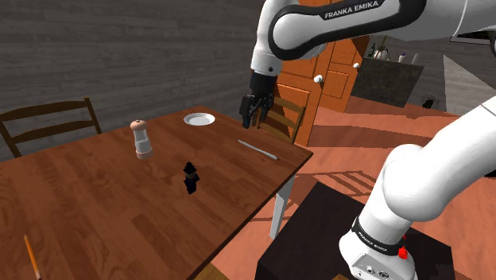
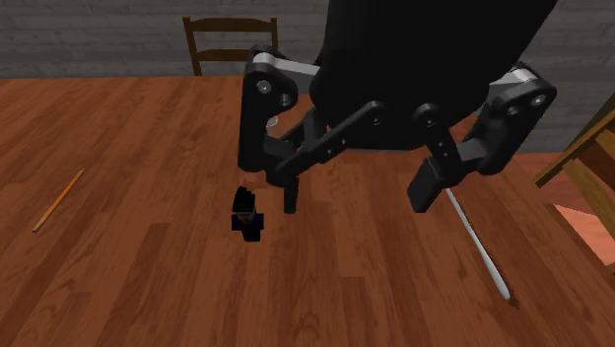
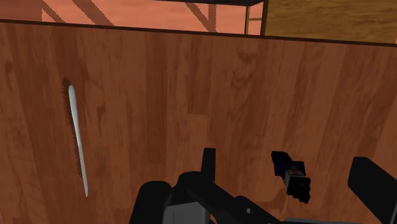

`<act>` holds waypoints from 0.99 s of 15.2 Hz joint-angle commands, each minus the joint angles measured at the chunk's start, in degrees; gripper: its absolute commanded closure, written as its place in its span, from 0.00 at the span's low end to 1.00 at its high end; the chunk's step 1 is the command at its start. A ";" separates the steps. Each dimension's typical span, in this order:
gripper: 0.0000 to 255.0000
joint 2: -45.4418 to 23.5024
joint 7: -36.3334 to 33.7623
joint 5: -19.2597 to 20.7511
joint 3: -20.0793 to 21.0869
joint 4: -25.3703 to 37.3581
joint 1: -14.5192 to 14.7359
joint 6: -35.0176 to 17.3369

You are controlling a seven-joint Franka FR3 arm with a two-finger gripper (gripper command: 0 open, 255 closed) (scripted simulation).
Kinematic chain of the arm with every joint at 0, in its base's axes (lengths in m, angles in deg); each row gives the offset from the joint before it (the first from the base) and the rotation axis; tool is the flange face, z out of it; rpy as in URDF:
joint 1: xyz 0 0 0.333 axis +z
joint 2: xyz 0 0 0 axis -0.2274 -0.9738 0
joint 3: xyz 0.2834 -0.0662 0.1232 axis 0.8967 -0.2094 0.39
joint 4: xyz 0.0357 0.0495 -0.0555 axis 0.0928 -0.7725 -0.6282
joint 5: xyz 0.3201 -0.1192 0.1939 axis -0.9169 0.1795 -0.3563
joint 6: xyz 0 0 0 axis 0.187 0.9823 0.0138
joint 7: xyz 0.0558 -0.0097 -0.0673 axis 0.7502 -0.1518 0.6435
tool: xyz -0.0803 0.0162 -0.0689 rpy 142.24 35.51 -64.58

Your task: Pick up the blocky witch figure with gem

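1. You've got the gripper (image 1: 251, 119) up above the table (image 1: 95, 207), fingers apart, nothing clasped.
2. Your witch figure (image 1: 191, 178): small, black, upright mid-table, apart from the gripper.
3. Also on the table: knife (image 1: 258, 149) nr the edge, shaker (image 1: 142, 139), plate (image 1: 199, 119).

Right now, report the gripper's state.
Gripper: open, fingers apart, holding nothing; the figure is not grasped.

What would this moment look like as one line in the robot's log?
stage: before grasp | gripper: open, empty, above table | figure: standing on table, untouched | knife: lying nearby
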 commanded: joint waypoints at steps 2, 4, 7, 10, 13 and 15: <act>0.00 -6.23 -1.96 -0.46 1.63 1.94 0.58 -4.11; 0.00 -10.28 -3.19 -0.51 2.57 3.50 0.90 -6.45; 0.00 -16.53 -5.12 -0.26 3.83 6.38 1.41 -9.58; 0.00 -22.93 -7.15 0.37 4.86 9.91 2.00 -12.20; 0.00 -29.45 -9.22 1.33 5.62 14.08 2.74 -14.27; 0.00 -33.85 -10.59 2.09 5.95 17.23 3.35 -15.31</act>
